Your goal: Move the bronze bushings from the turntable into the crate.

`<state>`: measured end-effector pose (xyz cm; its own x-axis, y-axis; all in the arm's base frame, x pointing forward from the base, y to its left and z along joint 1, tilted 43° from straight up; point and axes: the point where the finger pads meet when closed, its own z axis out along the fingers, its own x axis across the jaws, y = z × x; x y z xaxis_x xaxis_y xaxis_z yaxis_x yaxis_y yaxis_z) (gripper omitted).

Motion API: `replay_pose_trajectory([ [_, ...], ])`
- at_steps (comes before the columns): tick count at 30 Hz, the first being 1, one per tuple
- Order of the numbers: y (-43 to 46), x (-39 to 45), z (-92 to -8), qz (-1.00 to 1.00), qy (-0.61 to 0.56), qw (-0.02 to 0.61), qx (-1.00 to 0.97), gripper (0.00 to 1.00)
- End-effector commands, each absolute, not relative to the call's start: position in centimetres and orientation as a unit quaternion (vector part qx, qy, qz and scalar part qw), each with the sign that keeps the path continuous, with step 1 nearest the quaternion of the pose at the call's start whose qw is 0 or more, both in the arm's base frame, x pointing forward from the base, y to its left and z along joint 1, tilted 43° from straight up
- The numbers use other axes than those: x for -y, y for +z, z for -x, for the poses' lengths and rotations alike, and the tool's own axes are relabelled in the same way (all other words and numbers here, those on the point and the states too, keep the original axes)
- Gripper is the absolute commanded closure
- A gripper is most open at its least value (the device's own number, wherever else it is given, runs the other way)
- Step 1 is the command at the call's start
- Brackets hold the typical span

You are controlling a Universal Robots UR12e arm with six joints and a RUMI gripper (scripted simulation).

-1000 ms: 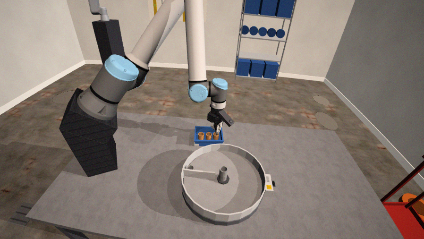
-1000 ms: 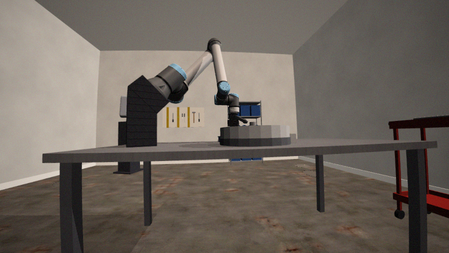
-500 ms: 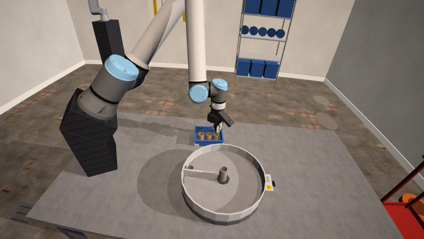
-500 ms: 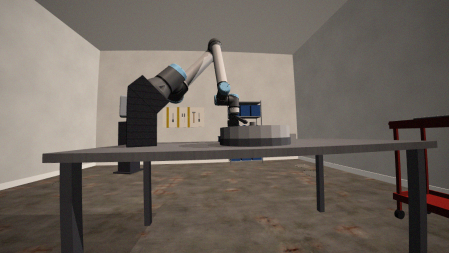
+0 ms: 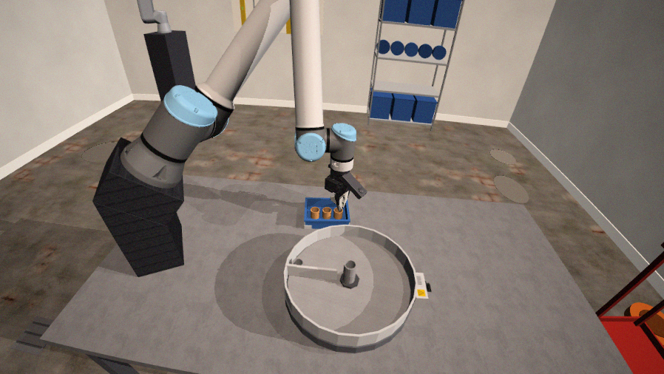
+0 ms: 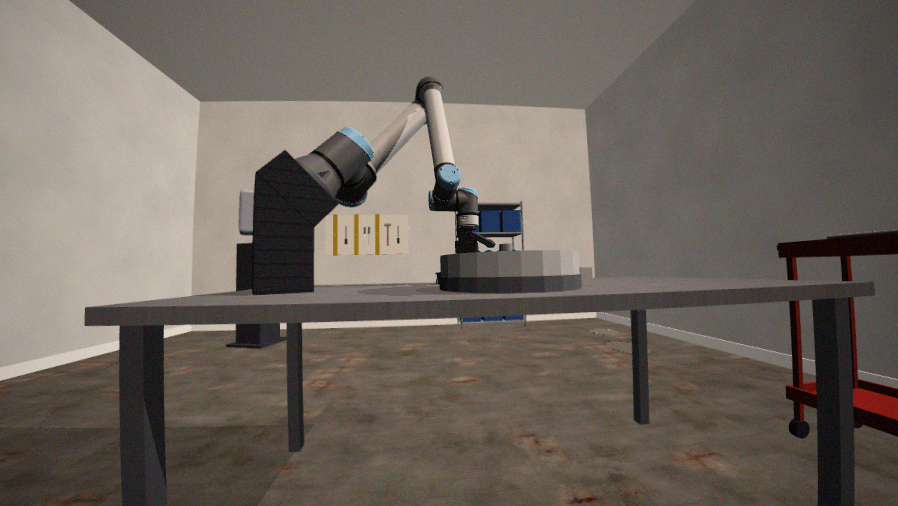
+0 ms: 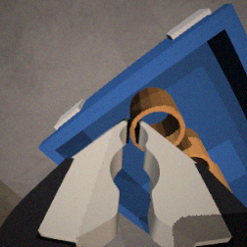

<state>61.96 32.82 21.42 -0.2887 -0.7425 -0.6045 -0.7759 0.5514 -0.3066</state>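
Note:
The blue crate (image 5: 327, 222) (image 7: 127, 93) stands behind the turntable (image 5: 320, 306) (image 6: 509, 264). Three bronze bushings stand in a row in the crate: the left one (image 5: 315, 213), the middle one (image 5: 327, 213) (image 7: 197, 146) and the right one (image 5: 337, 213) (image 7: 148, 99). My gripper (image 5: 340, 210) (image 7: 132, 121) points down into the crate and is shut on the wall of the right bushing, one jaw tip inside its bore. A small grey piece (image 5: 298, 262), apparently a steel bushing, sits behind the turntable's divider, partly hidden. No bronze bushing shows on the turntable.
The turntable has a raised rim, a pale divider bar (image 5: 312, 270) and an upright centre post (image 5: 349, 273). A label plate (image 5: 420, 285) sticks out on its right. A red cart (image 5: 620, 341) (image 6: 873, 402) stands right of the table; a shelf (image 5: 409, 86) stands at the back wall.

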Motion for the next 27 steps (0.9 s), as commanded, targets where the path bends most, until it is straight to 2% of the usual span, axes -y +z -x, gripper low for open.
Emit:
replay_pose_trajectory([
  [1, 21.48, -32.83, -61.97, 0.473, 0.023, 0.364, -0.802, 1.00],
  [19, 21.48, -32.83, -61.97, 0.473, 0.023, 0.364, -0.802, 1.00],
  [20, 21.48, -32.83, -61.97, 0.473, 0.023, 0.364, -0.802, 0.94],
  [27, 21.48, -32.83, -61.97, 0.473, 0.023, 0.364, -0.802, 0.94],
])
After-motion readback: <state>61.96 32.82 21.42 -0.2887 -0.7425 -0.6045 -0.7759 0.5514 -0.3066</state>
